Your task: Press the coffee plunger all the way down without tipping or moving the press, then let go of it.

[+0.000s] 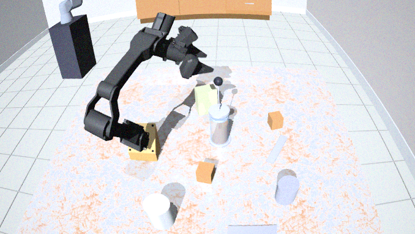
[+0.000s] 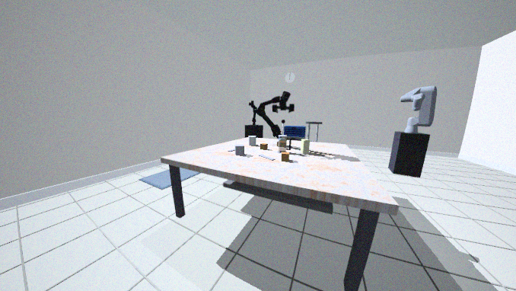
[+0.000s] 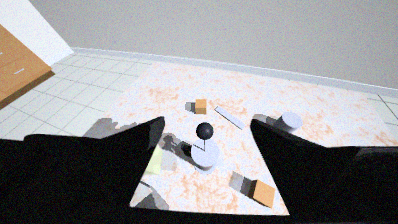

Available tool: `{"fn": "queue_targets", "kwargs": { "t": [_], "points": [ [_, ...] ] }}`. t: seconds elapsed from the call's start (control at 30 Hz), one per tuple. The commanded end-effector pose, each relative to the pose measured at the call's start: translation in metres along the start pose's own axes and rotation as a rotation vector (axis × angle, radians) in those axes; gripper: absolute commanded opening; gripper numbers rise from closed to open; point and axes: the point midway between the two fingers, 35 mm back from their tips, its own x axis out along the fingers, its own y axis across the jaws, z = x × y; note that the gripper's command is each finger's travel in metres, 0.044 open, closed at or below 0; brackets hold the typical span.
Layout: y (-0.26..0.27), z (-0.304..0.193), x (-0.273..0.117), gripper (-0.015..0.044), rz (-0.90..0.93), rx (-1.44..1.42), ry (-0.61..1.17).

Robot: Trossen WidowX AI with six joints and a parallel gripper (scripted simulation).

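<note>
Gripper (image 1: 205,62) wide open and empty, raised near the plunger knob (image 1: 218,81).
The coffee press (image 1: 219,127) stands upright mid-table (image 1: 321,128), plunger up, a pale yellow block (image 1: 204,98) just beside it.

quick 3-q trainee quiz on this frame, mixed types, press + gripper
1. True or false: the gripper is shut on the plunger knob.
2. The plunger rod is: A) fully down B) raised above the lid C) lying on the table.
3. Fill in: the pale yellow block stands right beside the ____.

Key: 1 false, it is open and holds nothing. 2 B. 3 coffee press.
</note>
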Motion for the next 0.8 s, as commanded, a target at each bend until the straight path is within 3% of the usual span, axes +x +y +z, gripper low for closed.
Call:
{"fn": "queue_targets", "kwargs": {
  "t": [0.0,0.13,0.77],
  "points": [
    [0.0,-0.024,0.012,0.044,-0.004,-0.039,0.005],
    [0.0,-0.046,0.023,0.044,0.0,-0.042,0.005],
    [0.001,-0.046,0.046,0.044,0.004,-0.042,0.006]
  ]
}}
